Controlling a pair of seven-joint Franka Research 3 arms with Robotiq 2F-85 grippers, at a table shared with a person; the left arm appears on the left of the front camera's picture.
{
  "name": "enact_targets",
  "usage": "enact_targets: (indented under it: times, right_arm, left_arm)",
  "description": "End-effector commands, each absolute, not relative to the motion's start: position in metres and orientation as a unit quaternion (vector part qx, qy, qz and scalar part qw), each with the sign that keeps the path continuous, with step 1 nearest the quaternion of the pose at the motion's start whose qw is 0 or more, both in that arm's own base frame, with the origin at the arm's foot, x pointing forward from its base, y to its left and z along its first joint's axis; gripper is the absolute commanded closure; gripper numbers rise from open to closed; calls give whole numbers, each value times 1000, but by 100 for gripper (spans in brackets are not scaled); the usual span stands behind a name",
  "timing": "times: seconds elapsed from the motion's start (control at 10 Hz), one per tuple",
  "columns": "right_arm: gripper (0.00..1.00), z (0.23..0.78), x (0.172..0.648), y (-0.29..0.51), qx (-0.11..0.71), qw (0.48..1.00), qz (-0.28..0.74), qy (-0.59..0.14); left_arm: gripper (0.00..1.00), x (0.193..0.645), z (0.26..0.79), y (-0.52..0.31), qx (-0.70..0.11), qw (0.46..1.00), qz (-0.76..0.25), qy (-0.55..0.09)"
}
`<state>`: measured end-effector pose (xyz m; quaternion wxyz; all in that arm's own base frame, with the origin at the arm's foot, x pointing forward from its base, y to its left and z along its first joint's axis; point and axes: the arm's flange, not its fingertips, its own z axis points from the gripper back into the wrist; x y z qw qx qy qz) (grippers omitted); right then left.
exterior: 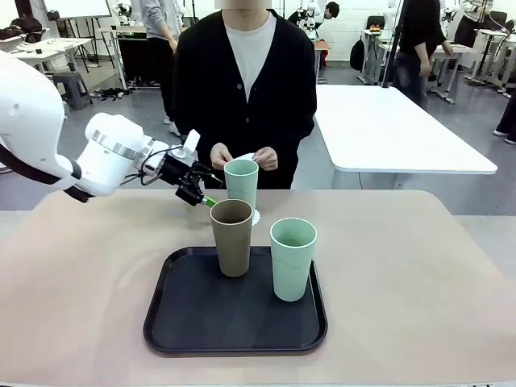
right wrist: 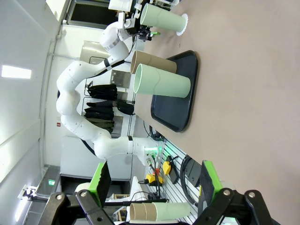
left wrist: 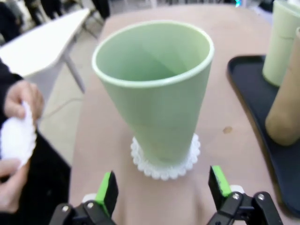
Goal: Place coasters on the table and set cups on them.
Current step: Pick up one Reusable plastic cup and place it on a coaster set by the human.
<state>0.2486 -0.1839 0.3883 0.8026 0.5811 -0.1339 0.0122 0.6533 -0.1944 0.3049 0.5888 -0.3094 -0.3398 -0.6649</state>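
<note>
Here, in the front view, the left arm reaches in low, its left gripper (exterior: 206,198) spread wide just beside a mint cup (exterior: 241,184) standing on a coaster (exterior: 255,216) behind the tray (exterior: 161,314), which holds a brown cup (exterior: 232,236) and a second mint cup (exterior: 292,258). In the left wrist view, the pads (left wrist: 108,187) flank the coastered cup, touching nothing. In the right wrist view, the right gripper (right wrist: 152,185) hangs with fingers apart, empty, well away from the tray.

Right gripper (right wrist: 153,183) gapes; tray (right wrist: 180,110) holds a tan cup (right wrist: 154,63) and mint cup (right wrist: 164,85); farther cup (right wrist: 164,21) stands on a coaster (right wrist: 183,23).
</note>
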Motion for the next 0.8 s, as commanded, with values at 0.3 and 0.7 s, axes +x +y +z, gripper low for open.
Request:
enact_targets:
  times: [0.3, 0.7]
  right_arm:
    - [0, 389, 249, -184, 584, 799, 15, -141]
    - [0, 389, 249, -184, 584, 799, 15, -141]
  left_arm:
    - [0, 585, 415, -184, -170, 704, -671, -161]
    - [0, 531, 495, -246, -65, 758, -647, -62]
